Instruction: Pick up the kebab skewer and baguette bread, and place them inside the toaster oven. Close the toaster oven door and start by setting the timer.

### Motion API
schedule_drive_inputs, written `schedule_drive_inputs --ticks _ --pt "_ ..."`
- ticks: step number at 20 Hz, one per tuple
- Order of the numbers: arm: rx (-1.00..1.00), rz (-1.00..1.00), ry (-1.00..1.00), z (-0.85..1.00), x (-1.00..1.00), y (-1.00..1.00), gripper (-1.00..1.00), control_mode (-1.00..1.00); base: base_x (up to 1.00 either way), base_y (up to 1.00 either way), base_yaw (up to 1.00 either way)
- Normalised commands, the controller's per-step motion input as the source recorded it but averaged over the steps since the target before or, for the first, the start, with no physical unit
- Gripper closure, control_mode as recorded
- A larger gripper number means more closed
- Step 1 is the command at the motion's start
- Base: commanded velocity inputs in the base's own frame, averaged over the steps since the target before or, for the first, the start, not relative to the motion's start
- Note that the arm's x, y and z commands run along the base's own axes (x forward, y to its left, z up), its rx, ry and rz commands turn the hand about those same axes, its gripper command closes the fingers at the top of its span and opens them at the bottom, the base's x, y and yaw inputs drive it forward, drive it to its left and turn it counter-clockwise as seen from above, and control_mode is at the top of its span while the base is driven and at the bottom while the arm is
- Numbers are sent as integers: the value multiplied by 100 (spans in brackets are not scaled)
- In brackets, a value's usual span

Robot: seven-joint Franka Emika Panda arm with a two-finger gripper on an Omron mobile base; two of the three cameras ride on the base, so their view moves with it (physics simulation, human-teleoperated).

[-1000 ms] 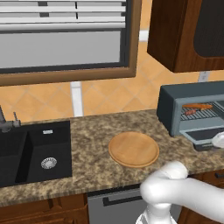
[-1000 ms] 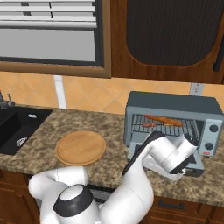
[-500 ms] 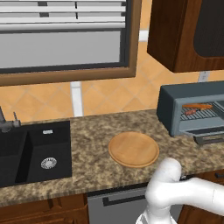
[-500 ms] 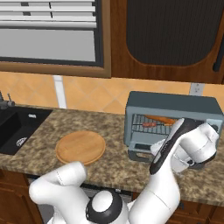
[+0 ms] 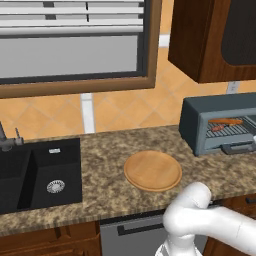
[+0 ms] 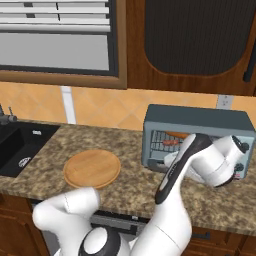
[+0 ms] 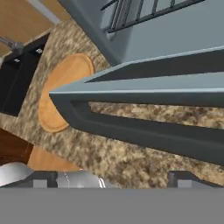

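Blue-grey toaster oven door [image 7: 144, 94] lies just beyond the open jaws.

Base views flanking; hand view near toaster oven door [image 7: 144, 85]

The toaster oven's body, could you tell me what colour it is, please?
Blue-grey; the toaster oven shows it best in the right base view.

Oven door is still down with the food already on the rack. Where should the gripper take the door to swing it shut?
Take the toaster oven door by the dark handle bar along its free front edge. The bar stands off the panel, leaving a gap for a finger. Come from below and in front, where the open gripper sits, then lift toward the toaster oven.
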Motion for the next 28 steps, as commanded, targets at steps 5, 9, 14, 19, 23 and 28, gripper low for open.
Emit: schedule_drive_inputs --ticks 5,9,14,19,23,28 --pt "-5 -17 -35 0 100 72 -100 -100 0 0 0" --pt "-3 -14 -25 0 100 35 -100 -100 0 0 0" --pt "-3 -13 -21 0 99 37 -100 -100 0 0 0" --pt "-1 -8 -8 16 64 5 -100 -100 0 0 0" --pt "0 -6 0 27 29 -5 -100 -100 0 0 0" --pt "0 -2 0 11 -12 -2 -100 -100 0 0 0"
